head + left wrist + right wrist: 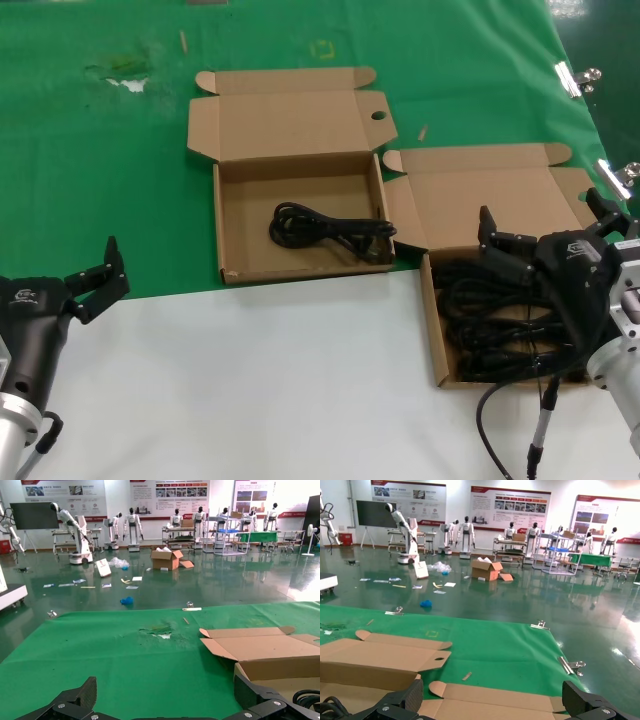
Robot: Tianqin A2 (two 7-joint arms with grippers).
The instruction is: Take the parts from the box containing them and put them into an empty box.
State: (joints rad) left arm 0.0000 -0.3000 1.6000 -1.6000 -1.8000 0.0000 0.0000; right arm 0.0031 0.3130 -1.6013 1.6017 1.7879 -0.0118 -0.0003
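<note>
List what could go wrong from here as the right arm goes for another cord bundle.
1. The cords in the right box lie piled and overlapping, so the open right gripper above them may lift two tangled bundles.
2. The robot's own thin cable hangs over that box and could snag.
3. The left box already holds one cord; a drop could land on it. The open left gripper waits aside.
</note>
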